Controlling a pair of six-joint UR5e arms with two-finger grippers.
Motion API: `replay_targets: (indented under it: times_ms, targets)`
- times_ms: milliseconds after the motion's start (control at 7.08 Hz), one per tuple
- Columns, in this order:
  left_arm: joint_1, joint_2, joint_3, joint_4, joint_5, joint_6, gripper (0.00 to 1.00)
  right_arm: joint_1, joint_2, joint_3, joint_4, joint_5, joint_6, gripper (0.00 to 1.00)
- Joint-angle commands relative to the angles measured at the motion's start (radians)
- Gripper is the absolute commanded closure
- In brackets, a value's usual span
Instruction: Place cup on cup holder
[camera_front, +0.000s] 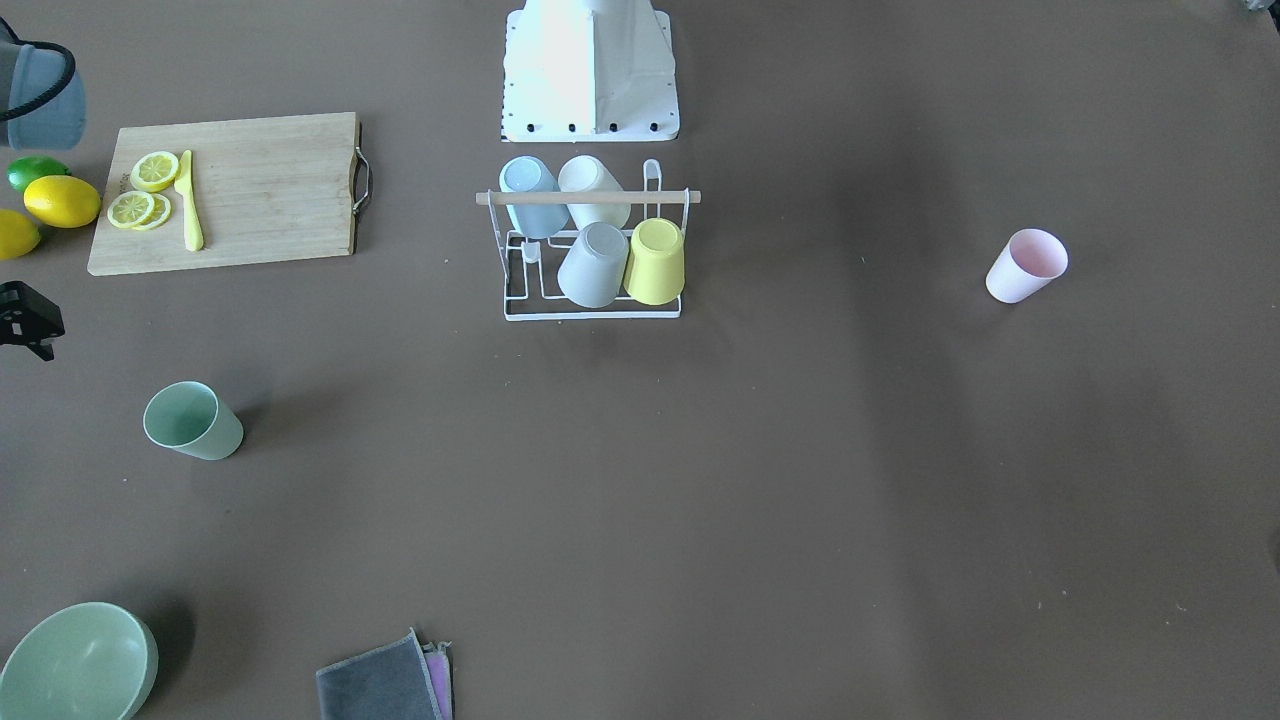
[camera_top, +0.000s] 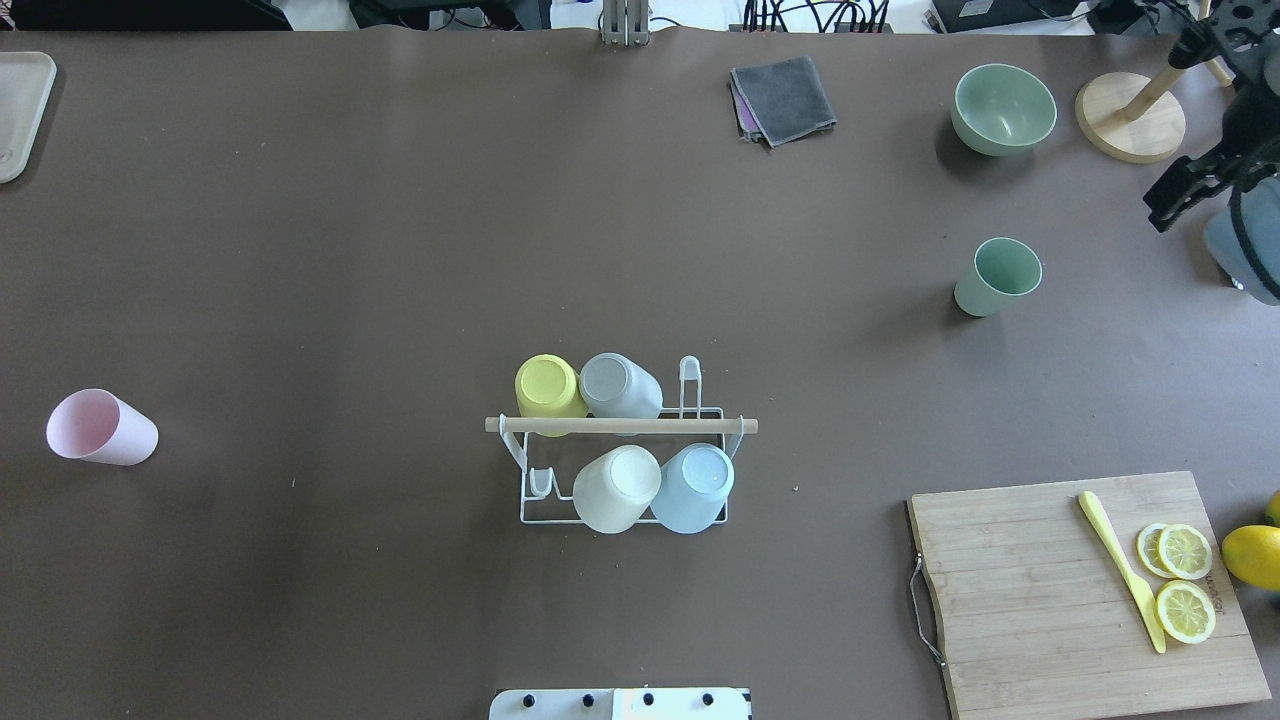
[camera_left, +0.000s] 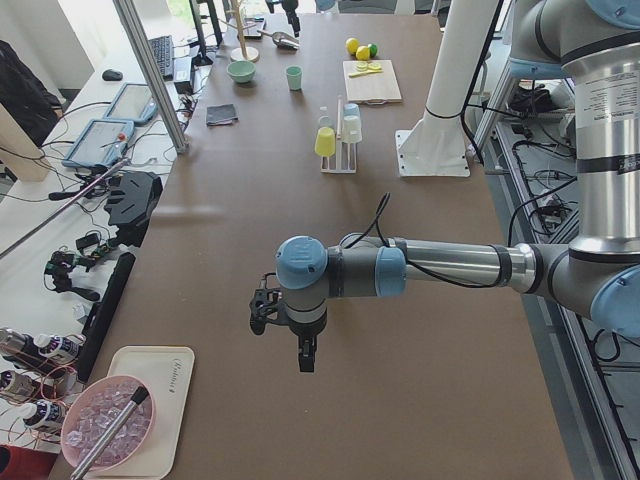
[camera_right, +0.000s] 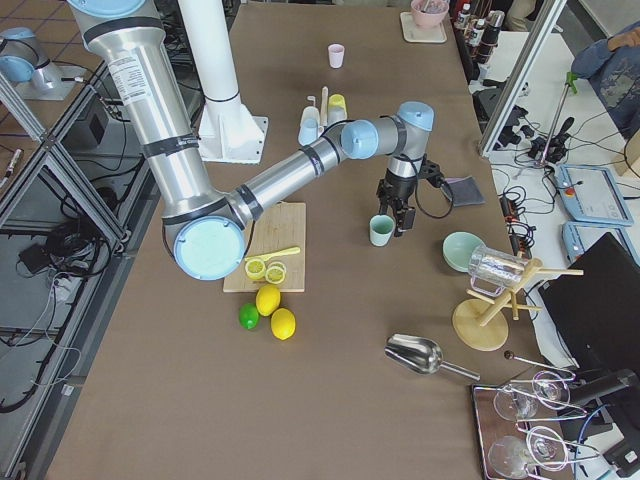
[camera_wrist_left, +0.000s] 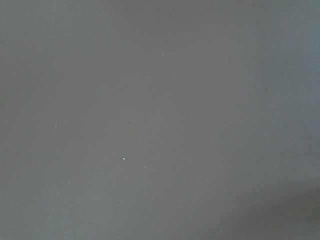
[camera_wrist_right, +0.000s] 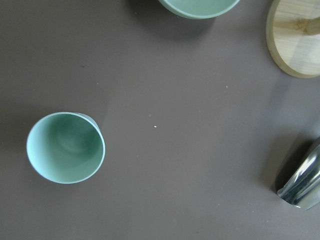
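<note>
Green cup (camera_top: 995, 277) stands upright, apart from the right gripper (camera_right: 399, 222).

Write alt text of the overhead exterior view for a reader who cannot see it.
A white wire cup holder with a wooden rod handle stands mid-table, four cups upside down on it: yellow, grey, cream, blue. A pink cup stands loose far left, a green cup at right, both upright.

No text can be read clearly. The light wooden cutting board with a metal handle (camera_top: 1030, 590) bears a small dark stamp at its edge beside the lemon slices (camera_top: 1185, 551), too small to read. The cream plastic tray (camera_left: 180, 400) carries a cursive word, illegible. The silver arm tube (camera_right: 135, 75) has a printed label, unreadable.
</note>
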Motion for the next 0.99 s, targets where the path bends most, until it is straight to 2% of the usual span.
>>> replay_targets:
  times_ms: [0,141,282,565,706,847]
  targets:
    - [0.032,-0.033,-0.001,0.009,0.000,-0.008,0.02,-0.137,0.110,-0.002,-0.119,-0.148,-0.004,0.00]
    - [0.088,-0.106,0.000,0.073,0.005,-0.011,0.02,-0.197,0.194,-0.014,-0.226,-0.223,-0.007,0.00]
    - [0.116,-0.210,0.013,0.179,0.006,-0.014,0.02,-0.230,0.240,-0.055,-0.253,-0.262,-0.081,0.00]
    - [0.237,-0.414,0.057,0.395,0.008,-0.014,0.02,-0.235,0.299,-0.191,-0.241,-0.361,-0.345,0.00]
    - [0.273,-0.491,0.083,0.475,0.008,-0.014,0.02,-0.254,0.355,-0.285,-0.241,-0.424,-0.410,0.00]
    - [0.302,-0.516,0.082,0.496,0.000,-0.009,0.02,-0.267,0.375,-0.349,-0.235,-0.461,-0.412,0.00]
